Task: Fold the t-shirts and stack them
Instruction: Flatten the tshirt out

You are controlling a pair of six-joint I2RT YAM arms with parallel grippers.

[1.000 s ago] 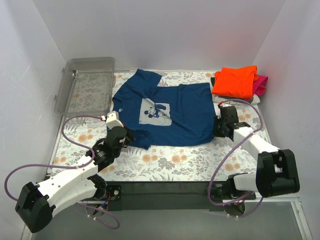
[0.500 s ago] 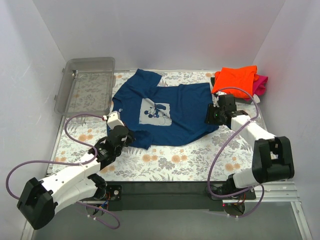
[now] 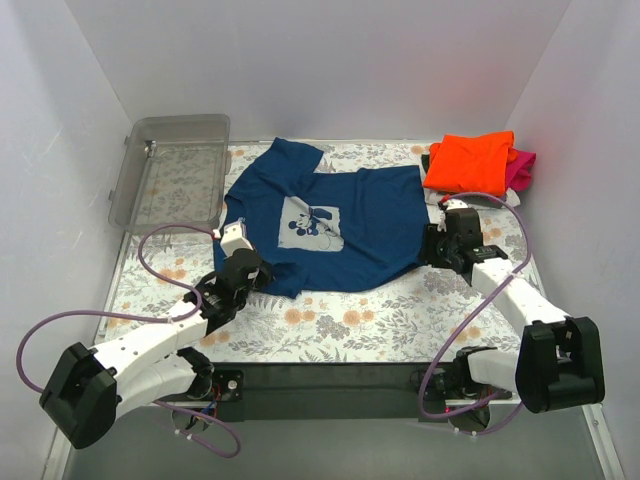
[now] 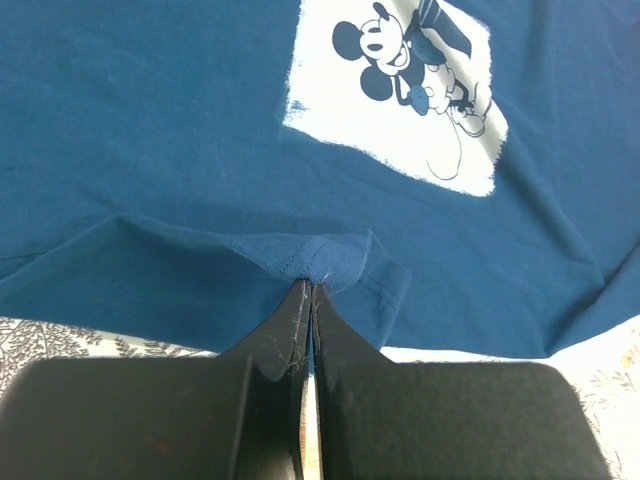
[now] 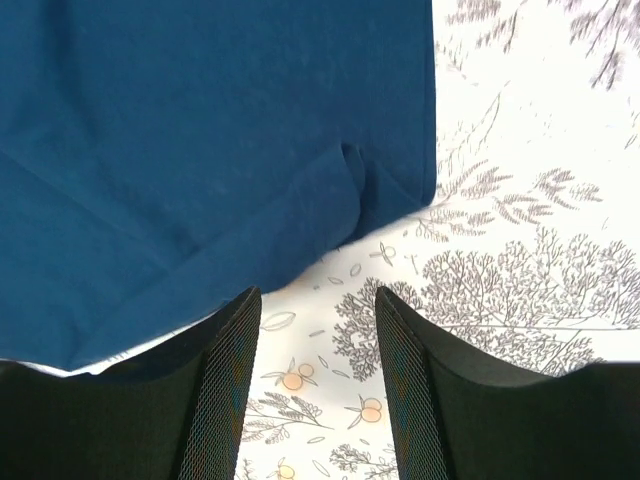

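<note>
Opening up, the right gripper (image 5: pixel 318 300) just dropped its corner of the navy t-shirt (image 3: pixel 350 235), left gripper (image 4: pixel 308 292) still pinching the hem, so this fold's only half released.

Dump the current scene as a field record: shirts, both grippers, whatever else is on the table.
navy t-shirt: spread out, print up, middle of the floral cloth
left gripper: shut, pinching the shirt's near-left edge
right gripper: open, nothing between its jaws, at the shirt's right edge
folded stack: orange t-shirt on top, magenta t-shirt showing beneath, far right
clear bin: far left
</note>
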